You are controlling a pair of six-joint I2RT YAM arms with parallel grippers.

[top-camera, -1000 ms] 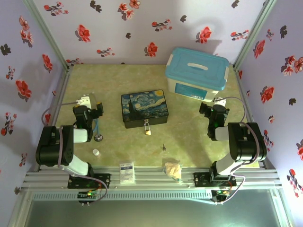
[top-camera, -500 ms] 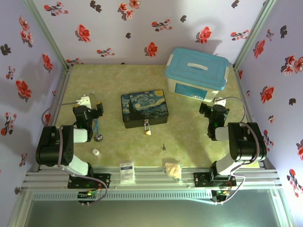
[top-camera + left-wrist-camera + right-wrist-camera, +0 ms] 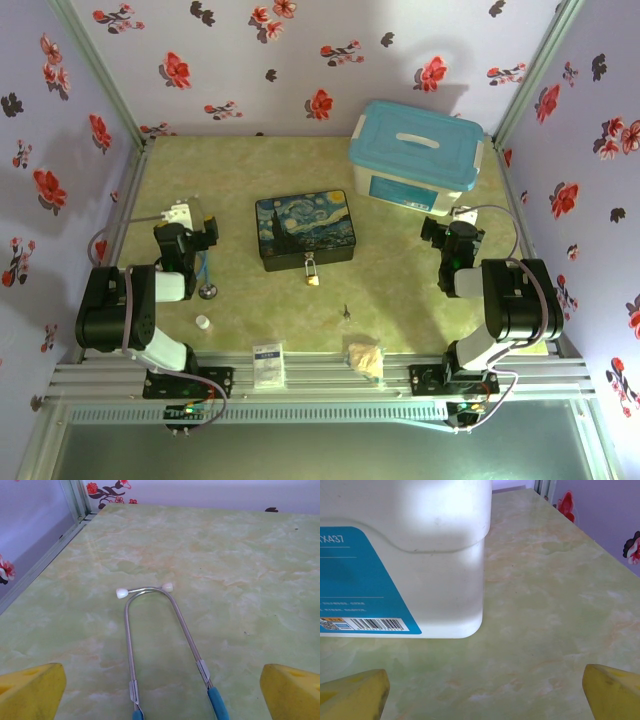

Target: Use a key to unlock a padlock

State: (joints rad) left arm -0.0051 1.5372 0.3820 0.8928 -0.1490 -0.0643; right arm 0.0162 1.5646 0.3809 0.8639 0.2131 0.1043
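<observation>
A: Top view: where is the padlock [image 3: 312,272] recorded?
B: At the front edge of the painted box [image 3: 305,228]. The key [image 3: 346,311] is noted flat on the tabletop [image 3: 400,290], nearby but apart.
A: Left wrist view?
B: Left claw [image 3: 161,692] is seen spread, nothing pinched, over a stethoscope [image 3: 127,635].
A: Right wrist view?
B: Right claw [image 3: 482,692] is seen spread, nothing pinched, near a white storage bin [image 3: 395,555].

The key [image 3: 346,311] is too small for detail.
</observation>
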